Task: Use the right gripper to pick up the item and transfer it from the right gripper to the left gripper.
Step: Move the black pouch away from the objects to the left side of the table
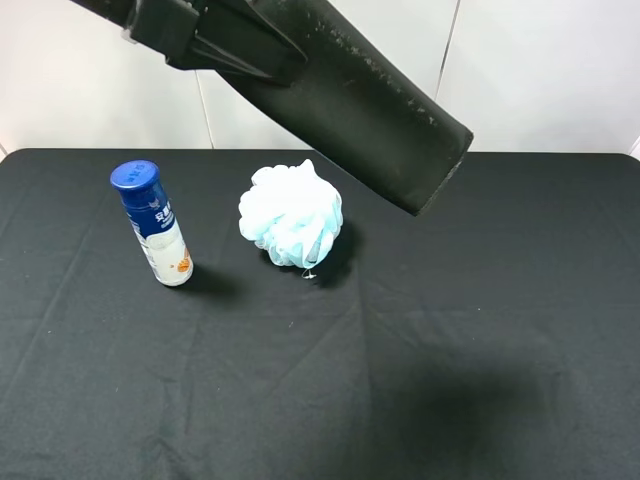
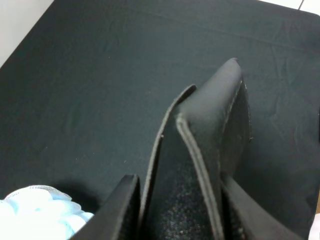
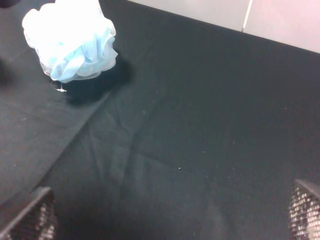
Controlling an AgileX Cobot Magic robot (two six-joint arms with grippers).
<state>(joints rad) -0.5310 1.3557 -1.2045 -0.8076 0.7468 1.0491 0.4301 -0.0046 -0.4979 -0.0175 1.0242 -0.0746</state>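
Left pincer (image 2: 180, 212) is clamped on the case (image 1: 350, 100), which hangs high over the far counter (image 1: 500, 330), above the puff (image 1: 292, 215). Right pincer (image 3: 167, 212) is spread wide and empty (handover looks complete). Next: firm grip, right arm clear.

The left gripper (image 1: 235, 45) hangs high above the desk (image 1: 470, 330), at the upper left of the overhead view and close under the camera. Its arm runs off the top-left corner. Its two fingers (image 2: 120, 210) are closed on one end of the case (image 1: 380, 110), one on each flat face. The case sticks out past the tips and slants down to the right. The right gripper (image 3: 167, 212) is held over the desk with its jaws spread wide. Only the textured tips of its fingers (image 3: 32, 217) show in its wrist view, with nothing between them.
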